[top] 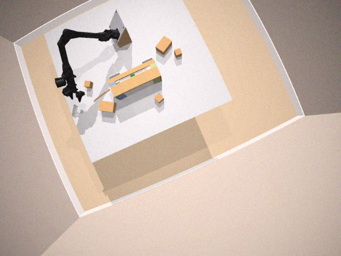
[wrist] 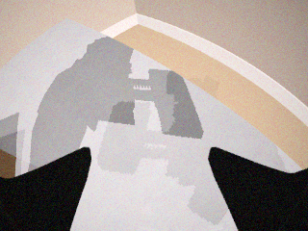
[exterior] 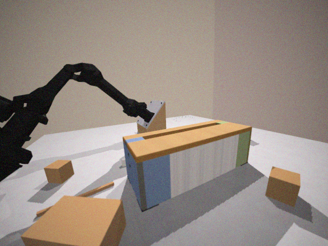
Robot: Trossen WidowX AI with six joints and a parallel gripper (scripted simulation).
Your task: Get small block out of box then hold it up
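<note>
The box stands upright with a wooden top, a long slot, a blue end and a green end. In the top view a small green block shows through the slot near mid-length; the exterior view does not show it behind the pale front. My gripper is open and empty, its fingers wide apart. It hangs above the table's left edge, beyond the box's blue end and well apart from it. Its fingertips are out of sight in the exterior view.
A thin wooden stick lies off the blue end, between a small cube and a larger block. Another cube is before the green end. A block and cube lie behind it.
</note>
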